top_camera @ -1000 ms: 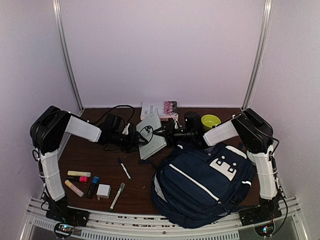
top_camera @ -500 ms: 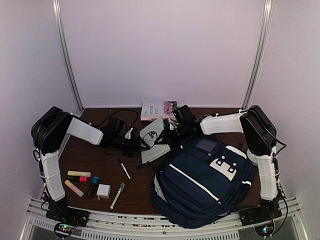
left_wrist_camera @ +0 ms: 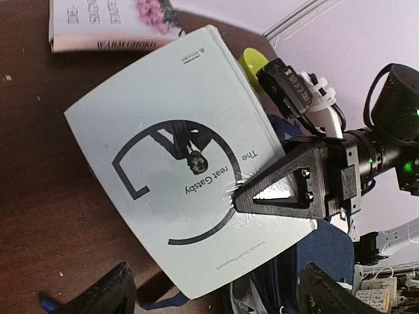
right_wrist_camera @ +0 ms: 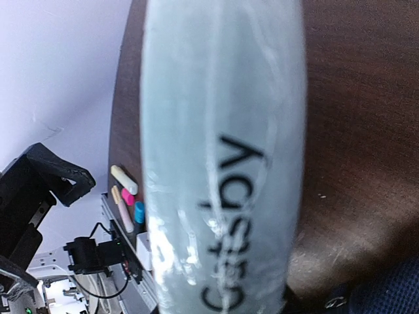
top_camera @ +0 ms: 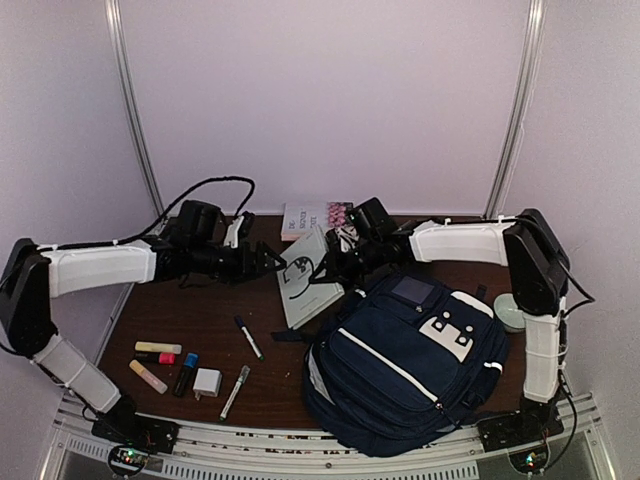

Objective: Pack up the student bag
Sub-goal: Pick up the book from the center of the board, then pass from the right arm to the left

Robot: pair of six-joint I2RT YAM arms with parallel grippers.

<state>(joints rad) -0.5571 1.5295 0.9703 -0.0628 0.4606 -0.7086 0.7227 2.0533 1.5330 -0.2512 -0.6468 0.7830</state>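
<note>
Our student bag (top_camera: 400, 365) slumps near-right on the worktop (top_camera: 200, 310), soft and floppy; we'd grip its stiffer top rim; left jaws released; right jaws clenched on the pale book (top_camera: 300, 295).

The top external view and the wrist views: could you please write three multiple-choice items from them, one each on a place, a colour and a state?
1. Where on the table does the student bag lie? A. near right B. far left C. far middle
2. What colour is the book that the right fingers grip? A. red B. pale grey C. black
3. How do the left fingers stand? A. shut on the student bag B. shut on the book C. open
Answers: 1 A, it fills the near right; 2 B, its cover is pale grey with black print; 3 C, they are spread wide, clear of the book.
</note>
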